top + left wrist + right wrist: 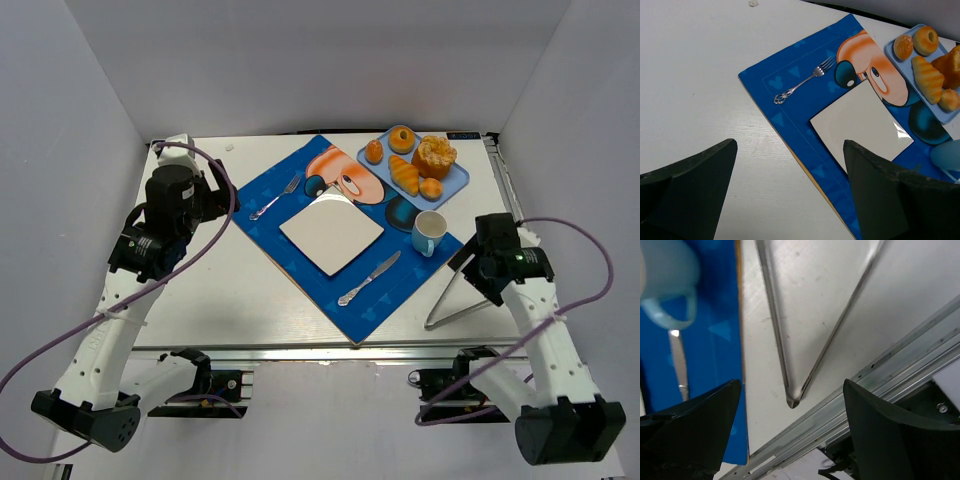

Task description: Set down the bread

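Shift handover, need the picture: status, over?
Left tool open, right tool open, both empty. Bread in blue tray, untouched. Roll and croissant close beside it.

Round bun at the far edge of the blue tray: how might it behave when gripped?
The bun looks small, so it is probably light. Its rounded, smooth-looking top could slip in a pinch or roll if pushed. Whether it is soft cannot be told.

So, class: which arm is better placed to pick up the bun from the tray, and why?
Right. The bun sits on the tray at the far right, nearer the right tool, which is open; the left tool is beyond the mat.
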Controlling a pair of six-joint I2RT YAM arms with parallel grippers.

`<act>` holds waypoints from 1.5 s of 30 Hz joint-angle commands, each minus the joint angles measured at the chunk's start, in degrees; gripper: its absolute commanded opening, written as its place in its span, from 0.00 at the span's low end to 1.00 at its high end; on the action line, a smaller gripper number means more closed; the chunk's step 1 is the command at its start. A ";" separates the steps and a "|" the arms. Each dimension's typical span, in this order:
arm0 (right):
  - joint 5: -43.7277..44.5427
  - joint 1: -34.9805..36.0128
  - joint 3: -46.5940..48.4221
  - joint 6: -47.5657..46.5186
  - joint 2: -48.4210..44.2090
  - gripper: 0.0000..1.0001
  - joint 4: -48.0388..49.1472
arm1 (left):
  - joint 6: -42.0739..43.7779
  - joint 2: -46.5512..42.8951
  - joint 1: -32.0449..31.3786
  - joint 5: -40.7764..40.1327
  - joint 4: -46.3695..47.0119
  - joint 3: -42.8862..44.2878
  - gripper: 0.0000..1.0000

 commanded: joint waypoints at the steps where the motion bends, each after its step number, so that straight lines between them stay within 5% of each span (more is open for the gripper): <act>1: -8.33 -4.59 -6.31 2.82 1.47 0.89 7.10 | -0.12 -1.35 -0.27 -0.72 0.39 0.03 0.98; 14: -12.66 -7.24 -17.14 -1.32 10.44 0.89 22.13 | 2.60 -0.65 -0.36 -3.88 -0.49 0.21 0.98; 28: -9.94 -7.16 -14.68 0.27 10.53 0.89 15.55 | 2.51 0.41 -0.45 -4.06 -0.49 -0.93 0.98; 45: -9.85 -7.24 -19.25 1.59 16.06 0.89 23.28 | 3.04 0.67 -0.45 -4.23 -0.85 -1.29 0.98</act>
